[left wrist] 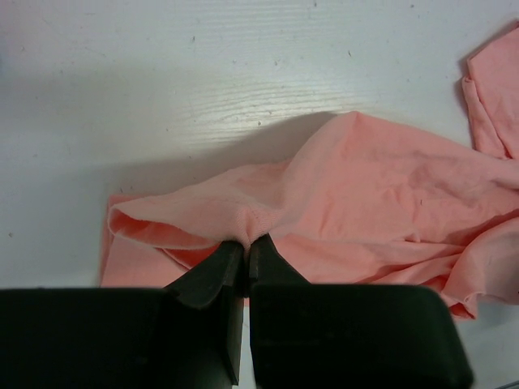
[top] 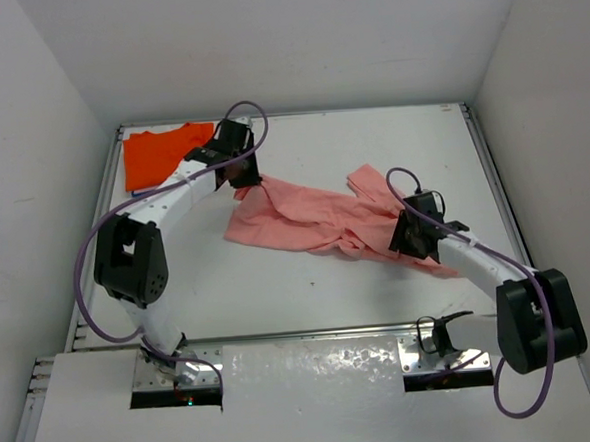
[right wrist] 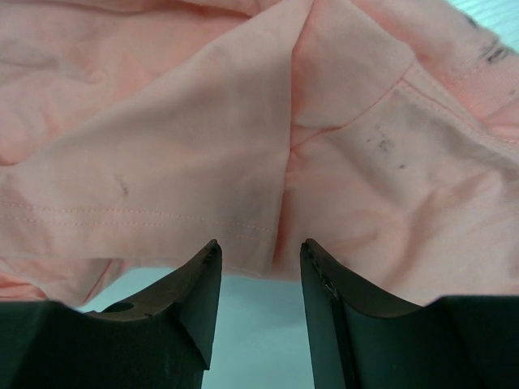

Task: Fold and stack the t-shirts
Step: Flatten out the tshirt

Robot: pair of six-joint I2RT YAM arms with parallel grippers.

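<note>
The salmon-pink t-shirt (top: 315, 218) lies crumpled across the middle of the table. My left gripper (top: 247, 186) is shut on its left edge and lifts it a little; in the left wrist view the jaws (left wrist: 246, 243) pinch a fold of the pink cloth (left wrist: 365, 186). My right gripper (top: 408, 236) is over the shirt's right part, open; in the right wrist view its jaws (right wrist: 259, 251) stand apart just before the hem of the pink cloth (right wrist: 203, 138). The bright orange t-shirt (top: 159, 154) lies folded at the back left, with a thin blue edge (top: 143, 193) at its near side.
White walls enclose the table on three sides. A metal rail (top: 493, 189) runs along the right edge. The arm bases (top: 174, 374) stand at the near edge. Purple cables loop above both arms.
</note>
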